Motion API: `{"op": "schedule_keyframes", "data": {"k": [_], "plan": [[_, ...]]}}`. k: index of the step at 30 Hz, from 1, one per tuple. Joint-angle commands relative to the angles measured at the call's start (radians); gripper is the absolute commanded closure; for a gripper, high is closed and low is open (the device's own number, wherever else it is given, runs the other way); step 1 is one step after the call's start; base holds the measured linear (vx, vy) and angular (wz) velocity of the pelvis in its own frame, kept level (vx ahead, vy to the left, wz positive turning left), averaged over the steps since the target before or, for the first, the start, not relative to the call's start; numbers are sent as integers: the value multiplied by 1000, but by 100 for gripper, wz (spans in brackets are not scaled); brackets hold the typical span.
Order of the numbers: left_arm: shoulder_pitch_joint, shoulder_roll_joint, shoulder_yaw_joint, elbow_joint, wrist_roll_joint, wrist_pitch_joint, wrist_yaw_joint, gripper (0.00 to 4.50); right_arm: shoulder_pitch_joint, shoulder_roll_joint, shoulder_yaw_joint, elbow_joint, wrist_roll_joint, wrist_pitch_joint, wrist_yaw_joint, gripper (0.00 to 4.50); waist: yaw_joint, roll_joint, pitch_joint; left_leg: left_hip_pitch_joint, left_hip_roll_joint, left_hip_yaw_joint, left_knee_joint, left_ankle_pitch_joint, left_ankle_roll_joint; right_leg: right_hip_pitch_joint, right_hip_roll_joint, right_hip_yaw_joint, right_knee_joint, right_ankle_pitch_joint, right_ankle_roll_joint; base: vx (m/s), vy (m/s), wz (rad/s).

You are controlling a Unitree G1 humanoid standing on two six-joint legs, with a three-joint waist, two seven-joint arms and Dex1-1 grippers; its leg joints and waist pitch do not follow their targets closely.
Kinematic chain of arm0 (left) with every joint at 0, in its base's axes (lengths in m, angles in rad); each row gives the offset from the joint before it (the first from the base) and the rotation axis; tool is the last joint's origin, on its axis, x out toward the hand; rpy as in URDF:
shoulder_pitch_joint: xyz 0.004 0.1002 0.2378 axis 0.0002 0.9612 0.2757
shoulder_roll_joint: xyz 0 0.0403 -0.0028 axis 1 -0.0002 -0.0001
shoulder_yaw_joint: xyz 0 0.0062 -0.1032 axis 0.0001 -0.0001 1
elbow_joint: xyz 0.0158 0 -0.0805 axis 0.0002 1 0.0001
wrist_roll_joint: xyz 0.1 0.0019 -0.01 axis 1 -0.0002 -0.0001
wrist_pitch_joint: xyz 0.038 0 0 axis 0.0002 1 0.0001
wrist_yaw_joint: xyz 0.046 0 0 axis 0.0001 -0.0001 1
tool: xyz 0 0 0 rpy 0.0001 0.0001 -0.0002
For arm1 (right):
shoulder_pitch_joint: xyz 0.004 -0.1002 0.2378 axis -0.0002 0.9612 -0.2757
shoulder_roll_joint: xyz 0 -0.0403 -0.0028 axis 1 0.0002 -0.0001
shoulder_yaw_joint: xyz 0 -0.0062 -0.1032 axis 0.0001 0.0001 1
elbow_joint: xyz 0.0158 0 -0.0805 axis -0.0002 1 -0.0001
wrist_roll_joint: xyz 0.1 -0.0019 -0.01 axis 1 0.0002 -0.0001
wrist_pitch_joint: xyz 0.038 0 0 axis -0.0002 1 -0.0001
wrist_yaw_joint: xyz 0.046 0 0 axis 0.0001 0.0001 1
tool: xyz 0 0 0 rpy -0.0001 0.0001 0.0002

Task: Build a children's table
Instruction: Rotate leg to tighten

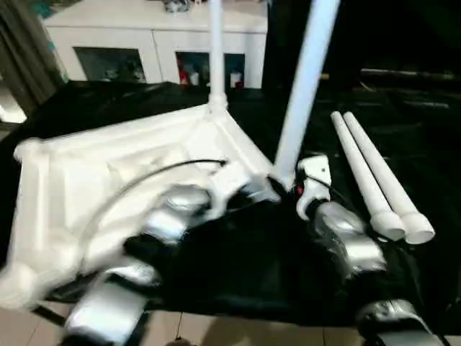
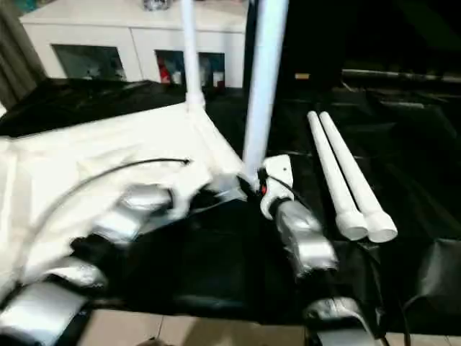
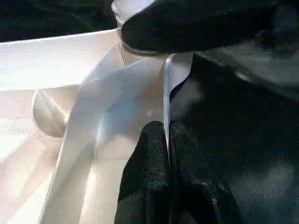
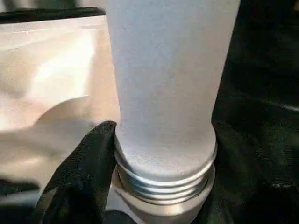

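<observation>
**Two legs upright, two legs loose**

Tabletop (image 1: pixel 108 166) lies underside up on black cloth (image 1: pixel 245 267), ribs showing. One leg (image 1: pixel 215 58) stands in the far corner socket. Second leg (image 1: pixel 302 94) stands tilted at the near right corner, threaded end visible at its base. Right gripper (image 4: pixel 154 186) has its fingers (image 4: pixel 79 177) around that leg's base. Left gripper (image 3: pixel 167 154) is closed, pinching the tabletop's thin rim. Two spare legs (image 1: pixel 374 180) lie side by side, right of the tabletop. White cabinet (image 1: pixel 151 36) behind.
</observation>
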Motion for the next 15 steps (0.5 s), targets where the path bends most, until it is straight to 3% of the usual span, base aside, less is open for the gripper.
{"op": "schedule_keyframes", "data": {"k": [1,4,6,10,12,15], "plan": [[-16,-24,44,15,-27,-16,88,450,33,7,-11,58,-30,42,-59,176,-5,-14,-55,15,38,-14,-73,-261,25,39,-77,54,-97,-370,-143,0,0,0],[-17,-34,35,21,-19,-38,79,450,33,15,-14,59,-30,40,-67,176,-4,-12,-60,7,38,-16,-72,-236,46,45,-79,54,-92,-348,-138,0,0,0],[-16,-36,24,25,-13,-69,56,450,29,18,-41,58,-12,19,-70,120,-5,-9,-59,7,39,-16,-74,-245,49,44,-78,53,-94,-349,-136,0,0,0],[-17,-31,20,32,-9,-101,53,450,13,5,-47,52,-11,10,-88,85,-7,-4,-58,9,39,-17,-76,-270,44,43,-80,53,-100,-371,-131,0,0,0],[-18,-28,20,36,-9,-111,48,450,10,0,-50,43,-10,7,-91,64,-7,-7,-58,8,39,-17,-76,-264,46,43,-78,53,-97,-370,-129,0,0,0],[-31,-18,24,47,-12,-156,32,450,42,-26,-57,-104,30,17,0,64,0,-11,-59,8,39,-15,-74,-247,61,44,-78,55,-98,-372,-114,0,0,0]]}}
